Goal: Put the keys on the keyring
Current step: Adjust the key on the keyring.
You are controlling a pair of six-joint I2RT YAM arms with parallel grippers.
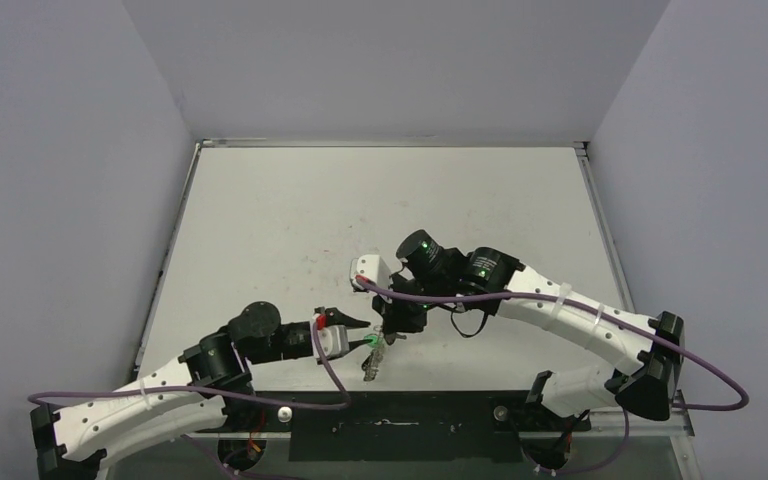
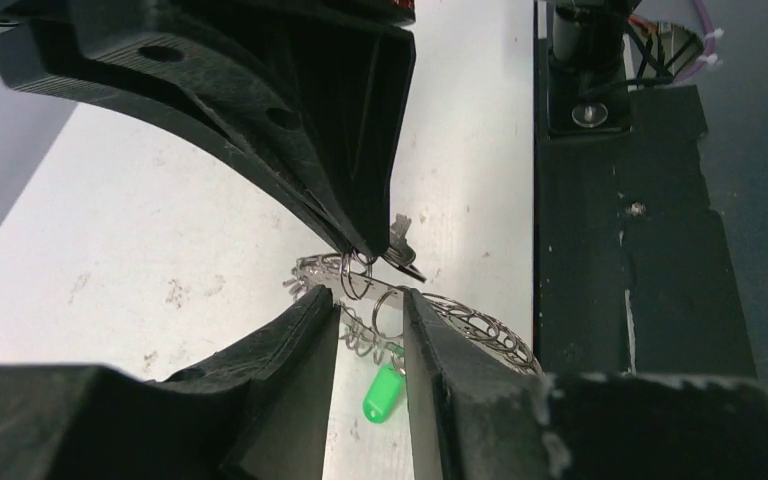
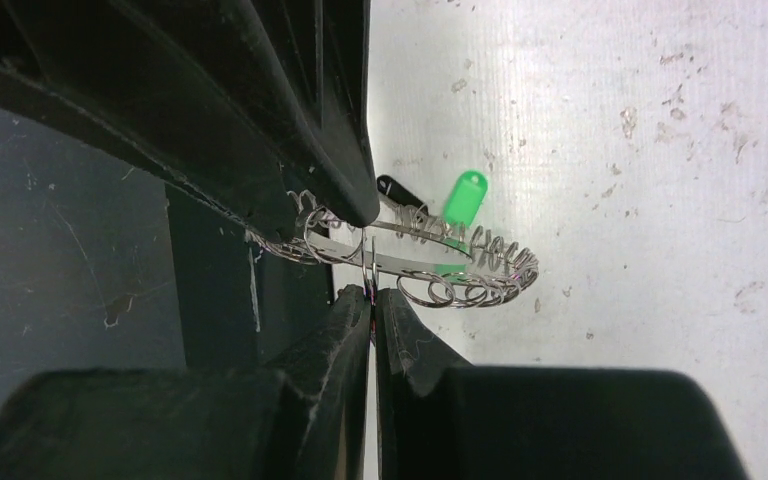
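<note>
The right claw (image 3: 371, 300) is pressing its two black fingers almost together, with only a hairline showing between them. It is gripping a small round wire loop (image 3: 370, 262) that is standing upright just past its tips. I cannot tell whether that loop belongs to a key or to the hoop itself. Touching the loop, the large silver-grey metal keyring (image 3: 495, 272) with the lacy, scalloped rim is hanging steeply and stretching away to one side of this claw.

The left claw (image 2: 368, 300) is meeting the right one nearly tip to tip from the opposite side. Its fingers are standing a little apart, with the hoop's scalloped wire and another wire loop sitting in the gap. I cannot tell whether they are squeezing the metal or only framing it.

Through that gap, just beyond the left claw, the tiny key with the bright green plastic head (image 2: 382, 392) is showing below the hoop. A small black-headed key (image 3: 392, 187) is peeking out right beside the left claw's tip. What looks like a plain silver key (image 2: 400, 228) is poking out just beside the right claw's tip.

Under both claws the scuffed white table (image 1: 360, 200) is spreading out. A black strip (image 2: 610, 300) is running along its edge, off to the right side of the left claw.
</note>
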